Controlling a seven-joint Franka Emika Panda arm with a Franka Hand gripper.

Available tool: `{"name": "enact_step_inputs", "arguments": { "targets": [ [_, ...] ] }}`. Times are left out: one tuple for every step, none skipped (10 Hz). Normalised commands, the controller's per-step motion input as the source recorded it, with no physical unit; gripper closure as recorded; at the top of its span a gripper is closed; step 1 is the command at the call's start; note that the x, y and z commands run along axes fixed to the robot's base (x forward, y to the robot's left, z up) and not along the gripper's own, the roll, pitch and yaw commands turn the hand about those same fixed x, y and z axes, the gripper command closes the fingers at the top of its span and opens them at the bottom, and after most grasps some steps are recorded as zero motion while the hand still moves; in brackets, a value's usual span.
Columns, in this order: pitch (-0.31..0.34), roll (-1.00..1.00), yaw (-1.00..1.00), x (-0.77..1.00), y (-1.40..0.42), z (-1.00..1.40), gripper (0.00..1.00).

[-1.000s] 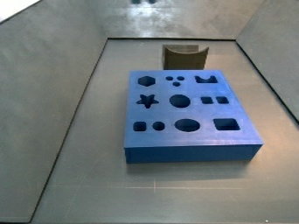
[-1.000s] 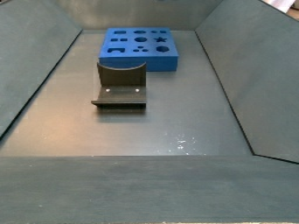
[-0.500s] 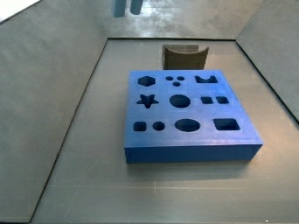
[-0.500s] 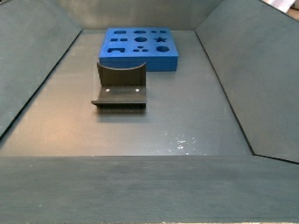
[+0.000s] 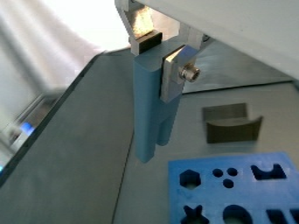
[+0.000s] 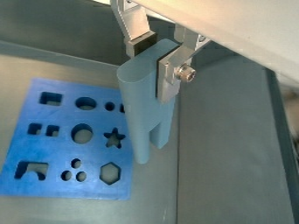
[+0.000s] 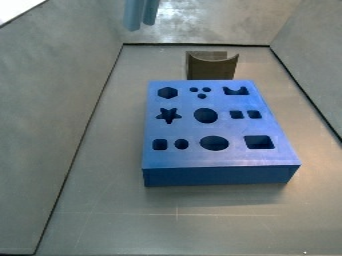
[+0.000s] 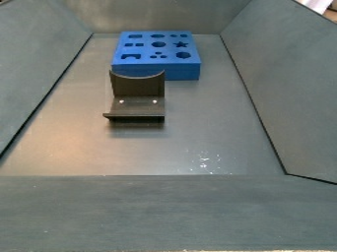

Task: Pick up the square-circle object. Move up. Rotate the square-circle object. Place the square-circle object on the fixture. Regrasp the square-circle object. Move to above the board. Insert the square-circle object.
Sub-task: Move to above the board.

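Observation:
In both wrist views my gripper (image 5: 159,59) (image 6: 156,57) is shut on the top end of the square-circle object (image 5: 149,114) (image 6: 146,114), a long pale blue-grey peg that hangs down from the fingers, high above the floor. In a side view only the peg's lower end (image 7: 139,12) shows at the upper edge, left of and higher than the fixture (image 7: 210,65). The board (image 7: 214,130) (image 8: 158,52) is a thick blue slab with shaped holes and lies flat on the floor. The dark notched fixture (image 8: 136,94) (image 5: 230,122) stands beside the board (image 5: 233,188) (image 6: 70,131).
Sloped grey walls (image 7: 54,120) (image 8: 263,89) enclose the grey floor (image 8: 171,148) on all sides. The board and the fixture are the only things standing on it.
The peg's lower end has come down into a side view at the top edge and shifted slightly left. The board and the fixture have not moved.

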Motion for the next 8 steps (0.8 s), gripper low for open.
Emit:
{"name": "enact_step_inputs", "arguments": {
  "targets": [
    [-0.27, -0.3, 1.0, -0.04, 0.02, -0.01, 1.0],
    [-0.32, -0.28, 1.0, -0.07, 0.02, 0.0, 1.0],
    [-0.356, -0.27, 1.0, -0.08, 0.03, 0.0, 1.0],
    [-0.408, -0.25, 1.0, -0.08, 0.03, 0.0, 1.0],
    [-0.433, -0.23, 1.0, -0.08, 0.02, 0.0, 1.0],
    [-0.511, -0.2, 1.0, -0.07, 0.02, -0.01, 1.0],
    [-0.52, -0.17, 0.95, -0.07, 0.02, 0.0, 1.0],
    [-0.415, -0.11, 0.66, -0.07, 0.02, 0.0, 1.0]
  ]
}}
